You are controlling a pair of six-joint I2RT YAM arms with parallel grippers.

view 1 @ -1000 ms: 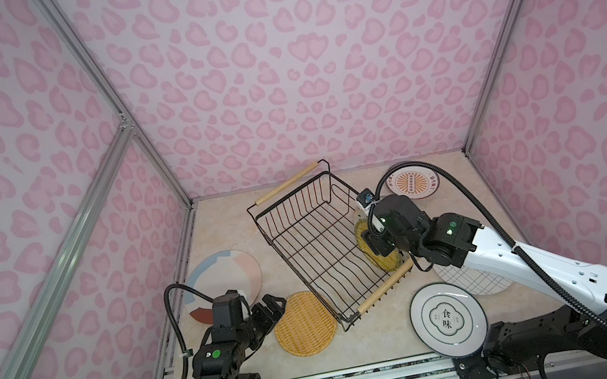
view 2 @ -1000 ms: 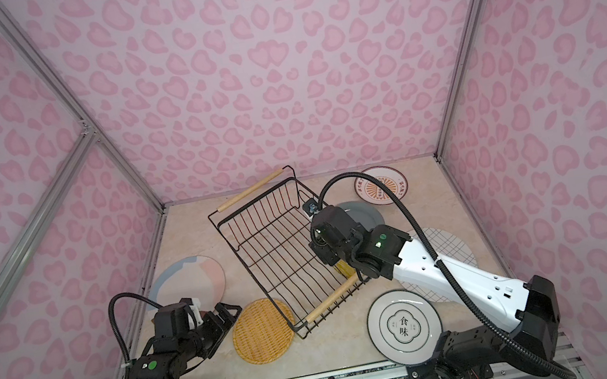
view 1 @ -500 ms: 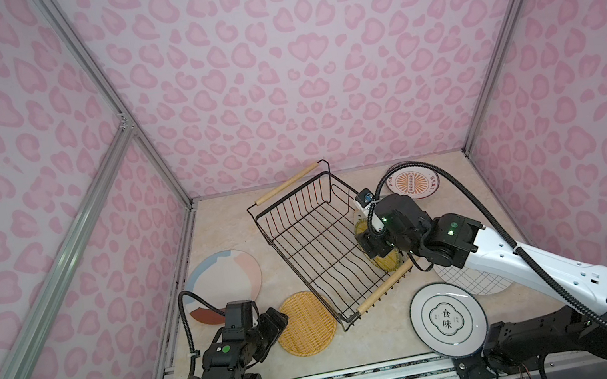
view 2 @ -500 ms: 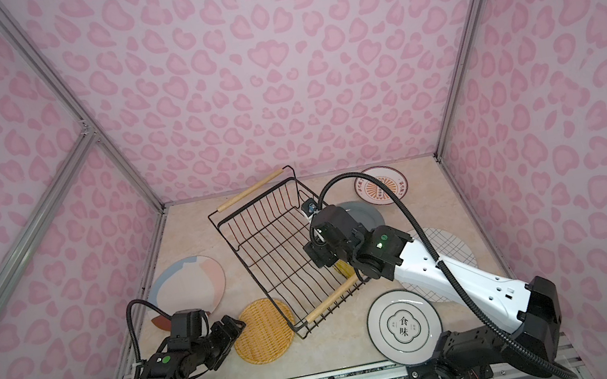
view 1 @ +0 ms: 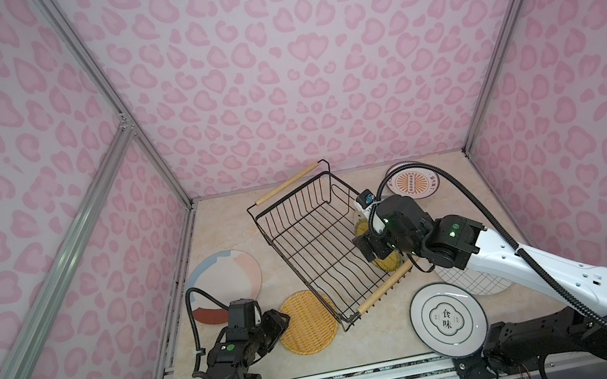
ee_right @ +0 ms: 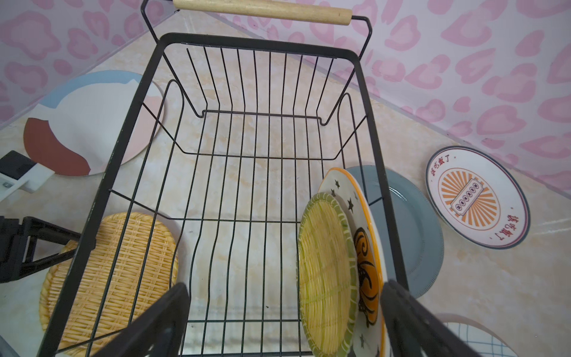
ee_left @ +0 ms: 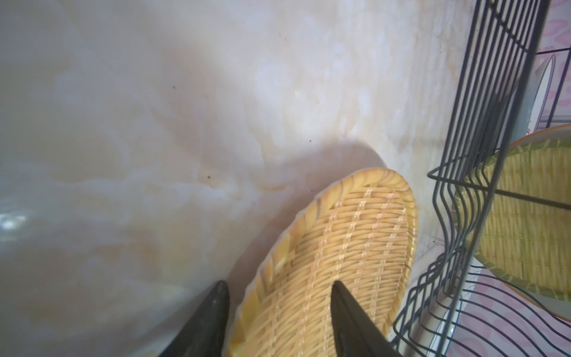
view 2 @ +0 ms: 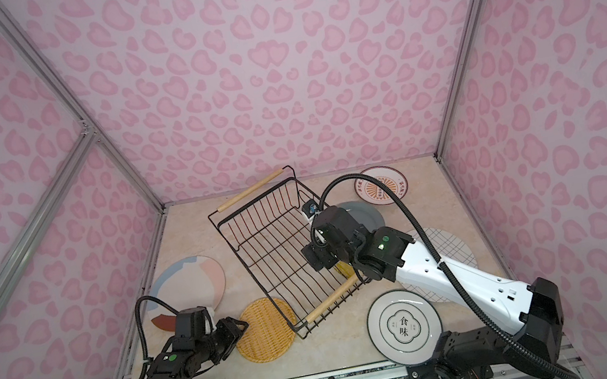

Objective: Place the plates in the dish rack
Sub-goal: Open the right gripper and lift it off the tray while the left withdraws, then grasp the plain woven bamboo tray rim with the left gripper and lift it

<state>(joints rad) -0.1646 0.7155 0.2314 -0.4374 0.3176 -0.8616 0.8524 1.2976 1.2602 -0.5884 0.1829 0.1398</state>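
The black wire dish rack [view 1: 288,183] [view 2: 251,189] [ee_right: 262,43] stands slanted mid-table. A green-rimmed woven plate [ee_right: 324,272] [view 1: 388,262] and a star plate [ee_right: 361,222] stand on edge against one of its side walls. My right gripper [ee_right: 282,296] [view 1: 371,250] hangs open over that end, its fingers wide on either side of both plates and touching neither. A yellow woven plate [view 1: 307,322] [view 2: 265,329] [ee_left: 340,247] lies flat beside the rack. My left gripper [ee_left: 279,284] [view 1: 280,321] straddles its rim, one finger over the weave, one beside the edge, jaws still apart.
Other plates lie flat on the table: a pastel one [view 1: 225,280] at the left, an orange sunburst one [view 1: 412,182] at the back right, a grey one [ee_right: 411,231] beside the rack, a grid one [view 1: 473,278] and a Chinese-character one [view 1: 447,319] at the front right. Pink walls enclose the table.
My left gripper has dropped forward onto the yellow woven plate's rim and its jaws have narrowed. My right jaws have spread wider, away from the green-rimmed plate standing in the rack.
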